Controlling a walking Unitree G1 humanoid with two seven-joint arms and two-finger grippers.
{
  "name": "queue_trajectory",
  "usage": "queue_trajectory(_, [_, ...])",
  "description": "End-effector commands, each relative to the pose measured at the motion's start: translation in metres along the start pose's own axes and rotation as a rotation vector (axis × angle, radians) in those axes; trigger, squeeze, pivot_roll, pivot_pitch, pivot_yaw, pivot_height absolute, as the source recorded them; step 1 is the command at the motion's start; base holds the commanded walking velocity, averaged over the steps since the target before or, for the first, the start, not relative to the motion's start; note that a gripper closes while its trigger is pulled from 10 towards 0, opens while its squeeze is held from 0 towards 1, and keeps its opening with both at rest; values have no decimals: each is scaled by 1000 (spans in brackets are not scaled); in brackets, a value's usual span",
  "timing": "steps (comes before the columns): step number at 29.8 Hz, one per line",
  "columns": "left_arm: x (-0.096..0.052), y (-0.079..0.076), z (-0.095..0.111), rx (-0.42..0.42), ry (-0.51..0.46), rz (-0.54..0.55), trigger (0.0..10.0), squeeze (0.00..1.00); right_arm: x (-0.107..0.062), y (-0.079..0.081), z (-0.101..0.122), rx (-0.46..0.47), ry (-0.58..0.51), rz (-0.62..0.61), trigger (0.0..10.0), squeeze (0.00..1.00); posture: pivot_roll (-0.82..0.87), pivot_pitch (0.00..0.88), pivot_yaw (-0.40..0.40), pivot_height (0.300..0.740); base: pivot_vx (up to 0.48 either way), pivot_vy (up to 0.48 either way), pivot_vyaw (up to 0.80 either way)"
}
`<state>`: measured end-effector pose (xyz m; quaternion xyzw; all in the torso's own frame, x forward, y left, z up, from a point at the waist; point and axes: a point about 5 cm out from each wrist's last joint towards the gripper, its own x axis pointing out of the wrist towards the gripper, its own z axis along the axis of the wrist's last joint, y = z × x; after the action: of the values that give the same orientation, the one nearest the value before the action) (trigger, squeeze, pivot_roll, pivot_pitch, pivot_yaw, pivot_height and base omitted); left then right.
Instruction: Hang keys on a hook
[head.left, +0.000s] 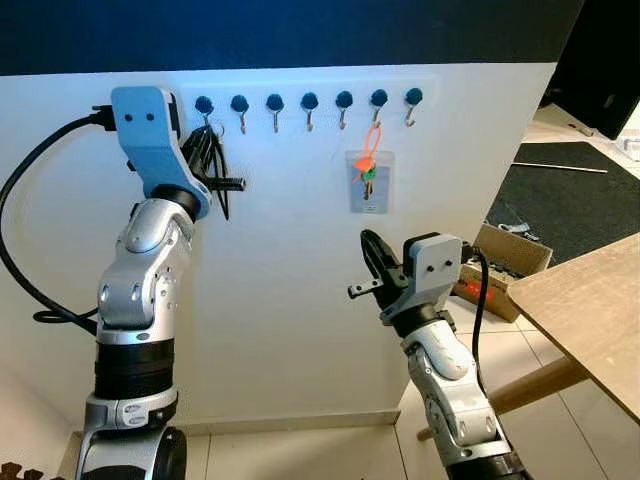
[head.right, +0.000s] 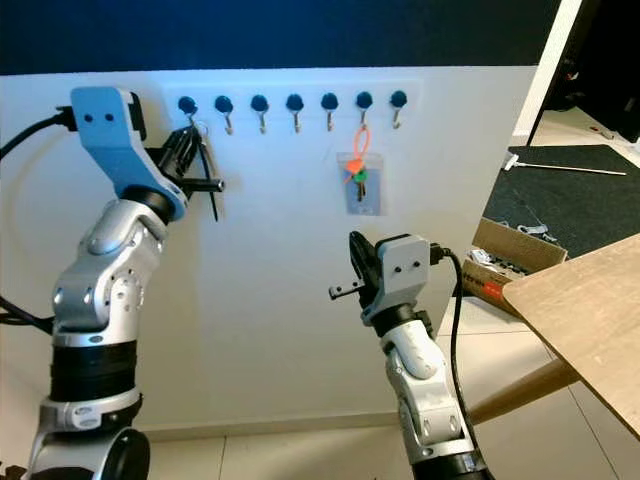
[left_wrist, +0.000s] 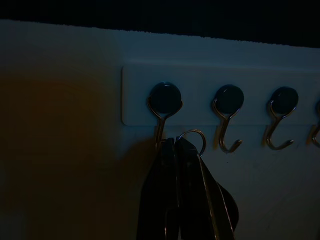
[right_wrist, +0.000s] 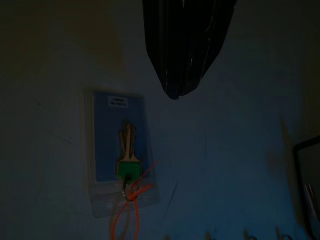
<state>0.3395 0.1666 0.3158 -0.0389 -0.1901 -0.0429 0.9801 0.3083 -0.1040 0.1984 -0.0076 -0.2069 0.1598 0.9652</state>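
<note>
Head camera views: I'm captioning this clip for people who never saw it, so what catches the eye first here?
First, the row of seven dark-capped metal hooks on a white wall rail, with a green-headed key, in front of a clear pouch, on an orange loop hanging from the sixth hook from the robot's left. Next, the left gripper, raised to the leftmost hook with a silver key ring at its fingertips. The right gripper sits lower, below the pouch.

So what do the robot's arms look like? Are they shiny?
Yes, both arms are shiny silver with black rings at the joints. Each wrist carries a box, light blue on the left and light grey on the right, and a thick black cable loops out from it. The left end effector and the right end effector each have two long black fingers.
</note>
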Motion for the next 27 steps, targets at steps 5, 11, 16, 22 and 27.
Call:
queue_trajectory(5, [-2,32,2,9,-6,134,10000,0,-3,0,-6,7,25,-4,10000,0,147,135,27,740,0,0,0])
queue_trajectory(11, [-8,29,12,-61,-54,58,10000,0,-4,-1,-6,6,25,-2,10000,0,151,133,24,740,0,0,0])
queue_trajectory(16, [-13,27,12,-63,-54,40,10000,0,-3,0,-6,7,25,3,10000,0,154,132,22,740,0,0,0])
queue_trajectory(22, [-19,28,9,-65,-44,40,10000,0,-2,0,-6,8,24,8,10000,0,157,134,18,740,0,0,0])
queue_trajectory(27, [-18,23,4,-69,-23,19,10000,0,-2,0,-6,8,25,10,10000,0,154,137,18,740,0,0,0])
